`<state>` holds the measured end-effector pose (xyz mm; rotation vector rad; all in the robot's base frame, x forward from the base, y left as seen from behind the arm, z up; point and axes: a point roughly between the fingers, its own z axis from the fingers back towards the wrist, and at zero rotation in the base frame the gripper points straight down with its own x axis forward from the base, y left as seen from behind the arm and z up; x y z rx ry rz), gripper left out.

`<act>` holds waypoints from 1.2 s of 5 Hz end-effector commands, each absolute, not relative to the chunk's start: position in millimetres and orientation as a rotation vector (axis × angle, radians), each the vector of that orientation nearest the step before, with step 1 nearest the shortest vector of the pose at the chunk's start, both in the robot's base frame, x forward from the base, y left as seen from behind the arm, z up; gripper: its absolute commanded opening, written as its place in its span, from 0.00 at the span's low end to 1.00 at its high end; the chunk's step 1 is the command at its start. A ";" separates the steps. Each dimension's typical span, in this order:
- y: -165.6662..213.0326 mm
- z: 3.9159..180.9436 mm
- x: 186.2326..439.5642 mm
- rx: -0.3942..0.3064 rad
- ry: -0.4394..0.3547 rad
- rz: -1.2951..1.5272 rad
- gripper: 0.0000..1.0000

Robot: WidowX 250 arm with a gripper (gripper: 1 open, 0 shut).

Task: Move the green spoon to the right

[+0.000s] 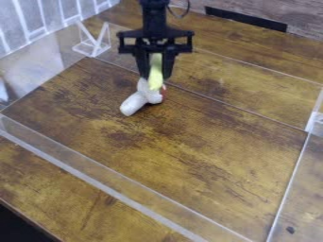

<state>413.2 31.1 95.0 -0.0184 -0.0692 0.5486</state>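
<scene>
Presently catalogued: one gripper (155,68), black, pointing straight down over a dark wooden table (214,161), its jaws pressed together on the upper part of the green spoon (154,76), which is held near-vertical between them, with the yellow-green handle showing below the fingers. The lower tip of the spoon is seen close above or against a white mushroom-like toy (135,102) lying on the wood just beneath; whether the two touch cannot be told, and a small reddish patch at that spot is too blurred to assign. A low clear barrier (76,165) is noted across the near part of the table, and a clear plastic stand (91,40) at the far left. The spoon is judged lifted clear of the table but not yet carried rightward. Risks entered: the thick, smooth handle is pinched over a short length only, so a slide downward or a swing in the jaws could be caused by a quick sideways move; the toy could be nudged or dragged along if the spoon's tip is not raised well clear of it before travel; a tilted spoon could land on its tip and roll away from the intended place on the right if it is let go from too high above the wood
</scene>
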 end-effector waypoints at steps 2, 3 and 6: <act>0.4 183.7 414.5 -0.051 -0.230 0.534 0.00; -15.8 187.5 409.9 -0.055 -0.243 0.526 0.00; -124.9 176.7 378.9 -0.070 -0.216 0.410 0.00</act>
